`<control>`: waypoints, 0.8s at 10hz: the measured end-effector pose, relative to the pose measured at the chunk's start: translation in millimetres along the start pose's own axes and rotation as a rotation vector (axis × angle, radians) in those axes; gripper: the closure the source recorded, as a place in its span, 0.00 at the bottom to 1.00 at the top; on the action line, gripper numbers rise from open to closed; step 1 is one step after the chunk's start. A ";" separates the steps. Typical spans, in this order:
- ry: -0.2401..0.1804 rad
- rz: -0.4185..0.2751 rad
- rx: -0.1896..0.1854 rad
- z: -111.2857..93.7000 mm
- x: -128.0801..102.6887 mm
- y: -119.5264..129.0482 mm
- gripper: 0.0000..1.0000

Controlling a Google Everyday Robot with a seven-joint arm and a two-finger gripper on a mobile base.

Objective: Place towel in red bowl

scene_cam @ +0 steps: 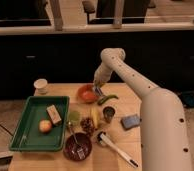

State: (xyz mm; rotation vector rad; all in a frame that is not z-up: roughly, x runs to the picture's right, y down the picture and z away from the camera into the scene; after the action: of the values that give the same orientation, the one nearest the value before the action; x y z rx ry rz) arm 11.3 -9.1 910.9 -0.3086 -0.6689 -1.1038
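The red bowl sits on the wooden counter just left of the arm's tool, whose grip I cannot tell; a blue folded cloth, possibly the towel, lies well off to its right, nearer me.

The towel cannot be made out at the gripper beside the red bowl.
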 end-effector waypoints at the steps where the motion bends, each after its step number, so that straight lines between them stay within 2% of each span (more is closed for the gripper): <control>1: -0.002 0.004 0.007 2.3 -1.4 -1.1 1.00; 8: -0.032 0.005 0.050 18.1 -8.4 -8.7 0.99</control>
State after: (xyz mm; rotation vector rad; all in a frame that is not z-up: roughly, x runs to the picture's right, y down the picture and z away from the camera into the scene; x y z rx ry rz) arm -5.0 2.9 918.5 -0.2856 -0.7230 -1.0778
